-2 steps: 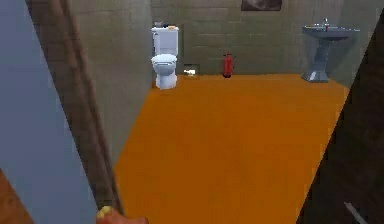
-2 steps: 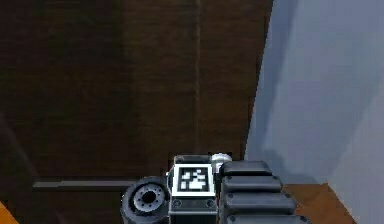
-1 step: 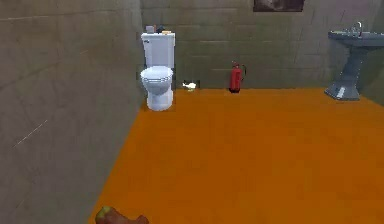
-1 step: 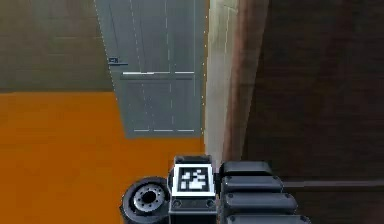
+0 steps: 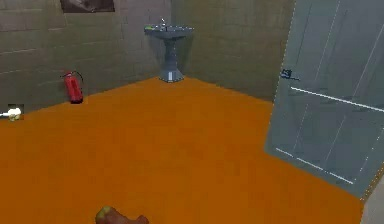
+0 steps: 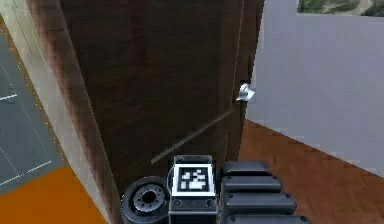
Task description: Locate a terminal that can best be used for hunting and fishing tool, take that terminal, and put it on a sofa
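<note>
In the arm side view the arm's dark end rises at the bottom edge with a white marked square [image 6: 195,182] on it. Left of that square sits the gripper [image 6: 148,200], a round dark body low against a dark wooden door [image 6: 150,90]. Its far end cannot be made out, so I cannot tell whether it holds anything. A small brown and green thing [image 5: 120,216] lies on the orange floor at the forward view's bottom edge; its shape is too vague to name.
Ahead, a grey pedestal sink [image 5: 170,45] stands in the far corner. A red fire extinguisher [image 5: 73,87] is by the left wall, near a small white thing [image 5: 12,113]. A grey-blue door [image 5: 335,90] stands at the right. The dark door has a metal knob [image 6: 246,95].
</note>
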